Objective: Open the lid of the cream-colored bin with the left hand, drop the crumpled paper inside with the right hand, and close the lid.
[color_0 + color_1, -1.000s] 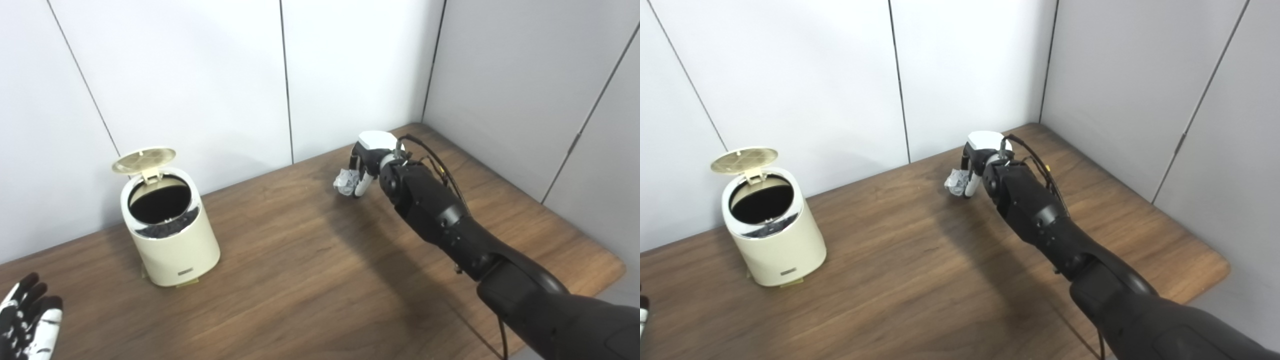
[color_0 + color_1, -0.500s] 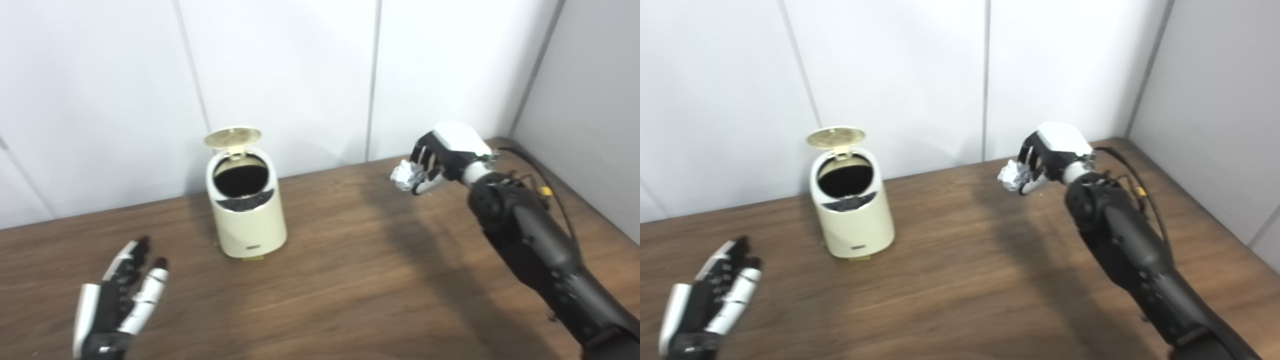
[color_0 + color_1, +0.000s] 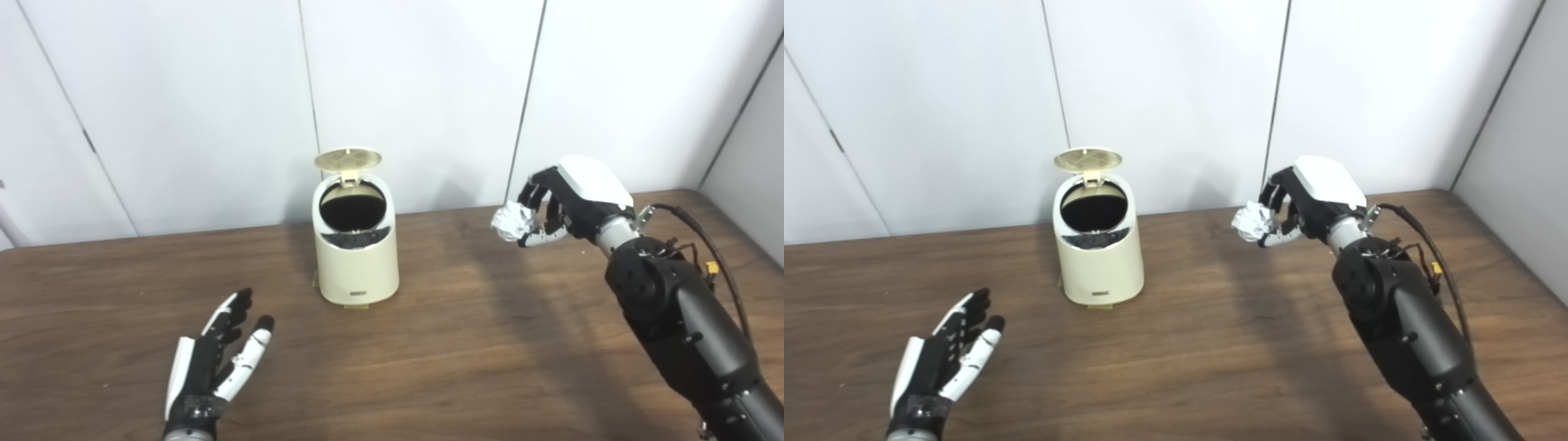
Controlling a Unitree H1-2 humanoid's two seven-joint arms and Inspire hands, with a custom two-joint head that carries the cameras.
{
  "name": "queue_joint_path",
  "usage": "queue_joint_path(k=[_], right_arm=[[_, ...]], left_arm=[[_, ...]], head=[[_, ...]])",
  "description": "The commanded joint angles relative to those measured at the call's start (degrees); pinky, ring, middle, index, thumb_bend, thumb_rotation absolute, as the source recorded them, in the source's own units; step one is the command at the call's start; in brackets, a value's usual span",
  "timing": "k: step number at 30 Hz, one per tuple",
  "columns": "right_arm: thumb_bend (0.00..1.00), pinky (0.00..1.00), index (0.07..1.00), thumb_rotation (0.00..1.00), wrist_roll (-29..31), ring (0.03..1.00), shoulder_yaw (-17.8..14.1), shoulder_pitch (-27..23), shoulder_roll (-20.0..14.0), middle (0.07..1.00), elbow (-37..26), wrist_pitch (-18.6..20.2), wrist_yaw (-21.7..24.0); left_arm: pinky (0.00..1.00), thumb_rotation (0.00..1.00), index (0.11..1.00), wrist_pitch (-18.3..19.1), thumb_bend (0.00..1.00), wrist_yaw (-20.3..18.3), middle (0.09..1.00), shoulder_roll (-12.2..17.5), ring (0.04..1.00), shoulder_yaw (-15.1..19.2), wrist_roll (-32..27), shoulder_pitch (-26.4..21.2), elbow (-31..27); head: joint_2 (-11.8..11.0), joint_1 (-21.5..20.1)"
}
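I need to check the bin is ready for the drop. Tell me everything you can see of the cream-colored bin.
The cream-colored bin is a small rounded cylinder, plastic by its look, standing upright on the wooden table near the wall. Its round lid is hinged at the back and stands open. The mouth shows a dark inside. A small dark label sits low on the front. Neither hand touches it.

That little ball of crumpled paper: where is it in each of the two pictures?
Left eye view: crumpled paper right of centre, held in the right hand.
Right eye view: crumpled paper nearer the middle, same grip.
Shared landmark: the open cream-colored bin, to its left.
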Motion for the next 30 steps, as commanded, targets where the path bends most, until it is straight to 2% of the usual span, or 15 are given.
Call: queue_joint_path(k=[1, 2, 4, 5, 6, 8, 10, 13, 15, 17, 23, 26, 30], right_arm=[[0.52, 0.56, 0.504, 0.0, -2.02, 0.424, 0.7, -5.35, 0.74, 0.466, -3.19, -1.23, -0.18], [0.52, 0.56, 0.501, 0.0, -2.42, 0.41, 1.1, -6.03, 1.55, 0.459, -3.67, -0.95, 0.12], [0.51, 0.38, 0.526, 0.0, -2.74, 0.366, 1.43, -7.15, 3.47, 0.476, -4.37, -0.42, 0.22], [0.51, 0.36, 0.517, 0.0, -2.93, 0.356, 1.61, -7.59, 4.12, 0.474, -4.56, -0.86, 0.01], [0.52, 0.4, 0.507, 0.0, -3.03, 0.356, 1.76, -8.0, 4.79, 0.473, -4.74, -1.38, -0.28], [0.52, 0.41, 0.499, 0.0, -2.99, 0.356, 1.67, -8.44, 6.04, 0.478, -4.95, -1.97, -0.86], [0.51, 0.32, 0.515, 0.0, -3.24, 0.356, 1.55, -8.72, 7.36, 0.486, -5.04, -2.39, -1.79], [0.51, 0.27, 0.528, 0.0, -4.25, 0.349, 1.86, -9.16, 8.92, 0.484, -4.89, -3.94, -3.66], [0.51, 0.35, 0.524, 0.0, -5.42, 0.353, 2.45, -9.42, 9.67, 0.48, -4.66, -5.29, -5.11], [0.51, 0.38, 0.522, 0.0, -6.09, 0.356, 2.79, -9.55, 10.2, 0.477, -4.54, -6.21, -5.82], [0.51, 0.3, 0.517, 0.0, -6.75, 0.355, 3.67, -9.81, 12.05, 0.485, -4.55, -7.45, -5.51], [0.51, 0.32, 0.513, 0.0, -6.88, 0.373, 4.0, -9.64, 13.23, 0.517, -4.28, -8.68, -6.44], [0.51, 0.31, 0.534, 0.0, -7.07, 0.369, 4.54, -9.6, 14.9, 0.51, -3.46, -9.98, -7.75]], left_arm=[[0.92, 0.65, 0.937, -2.41, 0.61, 0.84, 0.901, -0.39, 0.918, -0.15, -0.23, -1.1, -0.35], [0.91, 0.65, 0.939, -2.55, 0.61, 0.87, 0.902, -0.59, 0.918, -0.18, -0.29, -1.04, -0.22], [0.9, 0.64, 0.937, -2.87, 0.62, 1.07, 0.898, -0.98, 0.909, -0.21, -0.32, -0.93, 0.05], [0.9, 0.64, 0.935, -2.85, 0.62, 1.18, 0.895, -1.18, 0.906, -0.31, -0.14, -0.84, 0.05], [0.9, 0.64, 0.932, -2.65, 0.63, 1.26, 0.892, -1.39, 0.905, -0.44, 0.14, -0.74, -0.08], [0.9, 0.64, 0.928, -2.6, 0.65, 1.44, 0.886, -1.74, 0.901, -0.68, 0.52, -0.56, -0.11], [0.88, 0.64, 0.929, -2.98, 0.64, 1.67, 0.883, -1.98, 0.892, -0.91, 0.69, -0.4, 0.12], [0.88, 0.64, 0.933, -3.46, 0.63, 1.86, 0.885, -2.43, 0.895, -1.12, 0.37, -0.19, 0.55], [0.9, 0.62, 0.944, -4.14, 0.61, 1.95, 0.89, -3.1, 0.904, -0.82, -0.98, -0.17, 1.13], [0.91, 0.6, 0.952, -4.81, 0.6, 2.05, 0.891, -3.65, 0.908, -0.58, -1.89, -0.21, 1.58], [0.92, 0.61, 0.962, -5.81, 0.61, 2.7, 0.901, -4.3, 0.916, -0.89, -1.97, -0.2, 2.67], [0.91, 0.61, 0.961, -6.36, 0.61, 3.0, 0.903, -4.58, 0.912, -1.17, -1.84, -0.22, 3.28], [0.9, 0.61, 0.958, -7.02, 0.61, 3.29, 0.902, -4.9, 0.912, -1.46, -1.88, -0.3, 3.82]], head=[[-0.03, 0.32], [-0.14, 0.88], [-0.29, 1.45], [-0.34, 1.72], [-0.42, 1.88], [-0.6, 2.06], [-0.72, 2.21], [-0.98, 2.63], [-1.15, 2.77], [-1.41, 2.79], [-1.85, 2.65], [-2.09, 2.8], [-2.34, 2.95]])
